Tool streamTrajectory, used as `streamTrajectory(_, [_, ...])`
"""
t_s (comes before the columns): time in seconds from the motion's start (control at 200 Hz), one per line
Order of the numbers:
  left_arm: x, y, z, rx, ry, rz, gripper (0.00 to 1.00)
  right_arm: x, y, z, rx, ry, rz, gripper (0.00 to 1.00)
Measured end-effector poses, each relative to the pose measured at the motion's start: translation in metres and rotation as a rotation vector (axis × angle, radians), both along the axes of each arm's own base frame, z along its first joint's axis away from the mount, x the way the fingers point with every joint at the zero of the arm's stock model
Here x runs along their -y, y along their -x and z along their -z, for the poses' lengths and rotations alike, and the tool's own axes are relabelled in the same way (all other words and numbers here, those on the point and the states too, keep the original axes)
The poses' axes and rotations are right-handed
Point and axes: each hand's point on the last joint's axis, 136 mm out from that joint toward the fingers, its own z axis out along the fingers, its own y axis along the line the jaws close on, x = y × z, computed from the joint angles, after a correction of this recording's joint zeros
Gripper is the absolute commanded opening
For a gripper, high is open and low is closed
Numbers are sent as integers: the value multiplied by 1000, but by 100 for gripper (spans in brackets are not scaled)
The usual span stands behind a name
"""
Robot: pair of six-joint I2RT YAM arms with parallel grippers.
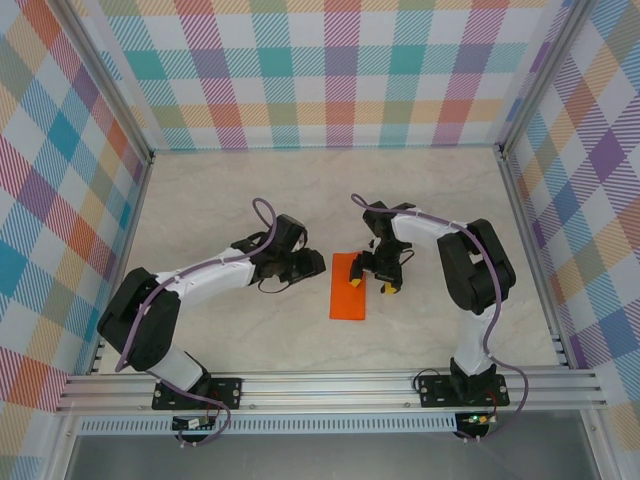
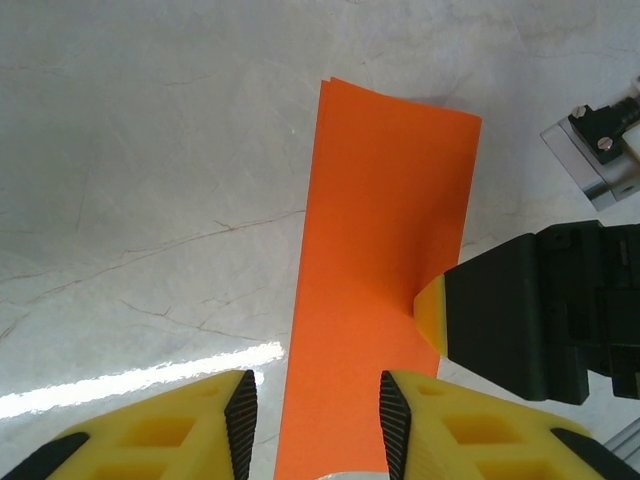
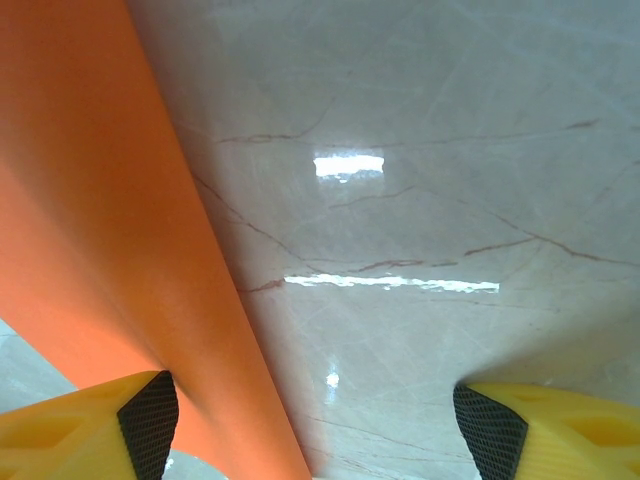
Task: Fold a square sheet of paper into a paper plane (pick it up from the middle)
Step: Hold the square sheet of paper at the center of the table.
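Right jaws are wide apart, one yellow fingertip (image 2: 432,310) pressing on the long edge of the orange paper (image 1: 346,300), the other over bare desk (image 1: 220,190). Left jaws sit partly apart right by the paper, gripping nothing. My worry: that lone fingertip slides and skews the crease, or the thin sheet buckles. Paper lies flat between the arms, folded into a narrow strip, no plane yet

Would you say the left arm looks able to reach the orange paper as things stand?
Probably yes: the left gripper sits at one edge of the orange paper, fingers apart; the right gripper touches just the opposite side.
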Motion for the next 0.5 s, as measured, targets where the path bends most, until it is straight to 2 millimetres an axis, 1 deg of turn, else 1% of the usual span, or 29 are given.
streamTrajectory(0.21, [1, 0, 11, -26, -13, 4, 38, 0, 0, 1, -2, 1, 1, 79])
streamTrajectory(0.355, [4, 0, 12, -33, -9, 10, 33, 0, 0, 1, -2, 2, 0, 79])
streamTrajectory(0.435, [7, 0, 11, -35, -3, 12, 26, 1, 0, 1, -2, 2, 1, 79])
streamTrajectory(0.5, [10, 1, 13, -44, 1, 14, 15, 1, 1, 1, -2, 3, 0, 79])
